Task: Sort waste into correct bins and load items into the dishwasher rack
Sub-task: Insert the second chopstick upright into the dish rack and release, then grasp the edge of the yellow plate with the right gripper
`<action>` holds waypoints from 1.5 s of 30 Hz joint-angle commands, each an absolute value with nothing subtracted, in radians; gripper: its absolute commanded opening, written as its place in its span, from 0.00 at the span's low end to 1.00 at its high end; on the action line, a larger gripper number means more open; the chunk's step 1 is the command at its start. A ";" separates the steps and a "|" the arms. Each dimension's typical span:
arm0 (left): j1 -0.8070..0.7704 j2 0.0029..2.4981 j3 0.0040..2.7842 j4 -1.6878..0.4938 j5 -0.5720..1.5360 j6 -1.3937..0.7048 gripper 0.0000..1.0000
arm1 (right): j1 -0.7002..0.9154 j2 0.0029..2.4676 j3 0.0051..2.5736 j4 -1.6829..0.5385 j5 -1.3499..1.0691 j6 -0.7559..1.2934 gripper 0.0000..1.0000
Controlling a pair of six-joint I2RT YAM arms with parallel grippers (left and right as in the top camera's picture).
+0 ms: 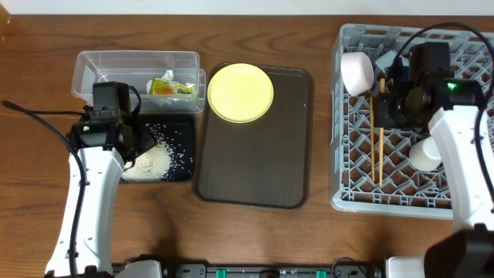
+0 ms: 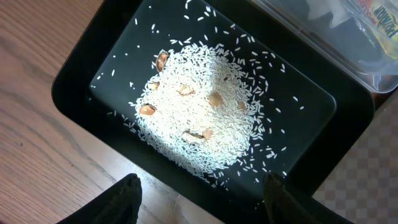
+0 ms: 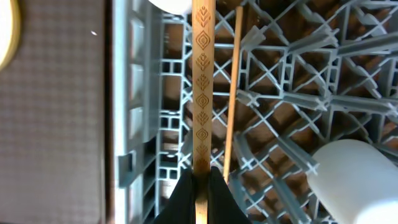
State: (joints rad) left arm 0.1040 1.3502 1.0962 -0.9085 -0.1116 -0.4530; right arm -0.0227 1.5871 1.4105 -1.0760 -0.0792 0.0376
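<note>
My left gripper (image 2: 202,200) is open and empty, hovering over the near rim of the black tray (image 2: 93,68), which holds a pile of white rice scraps (image 2: 205,118). In the overhead view it (image 1: 130,144) is above that tray (image 1: 181,150). The yellow-green wrapper (image 1: 171,88) lies in the clear container (image 1: 100,63). My right gripper (image 3: 200,186) is shut on a carved wooden chopstick (image 3: 202,93) over the grey rack (image 1: 463,193). A second chopstick (image 3: 231,93) lies on the lattice. The white bowl (image 1: 356,72) and white cup (image 1: 426,154) sit in the rack. The yellow plate (image 1: 240,93) rests on the brown tray. The blue bowl is partly visible in the rack, behind my right gripper.
The dark brown serving tray (image 1: 255,162) lies between the bins and the rack. The clear container's edge (image 2: 348,43) borders the black tray's far side. Rack pegs and walls surround the held chopstick. Wooden table runs along the front.
</note>
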 commanded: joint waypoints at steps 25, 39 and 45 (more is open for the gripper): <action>0.108 1.346 1.103 -0.908 -0.123 -0.469 0.65 | 0.091 1.607 1.425 -0.645 -0.453 0.063 0.51; 0.108 1.346 1.103 -0.908 -0.123 -0.469 0.65 | 0.449 1.906 1.425 -0.379 0.039 0.307 0.59; 0.108 1.346 1.103 -0.908 -0.123 -0.469 0.65 | 0.463 2.050 1.425 -0.345 0.025 0.427 0.57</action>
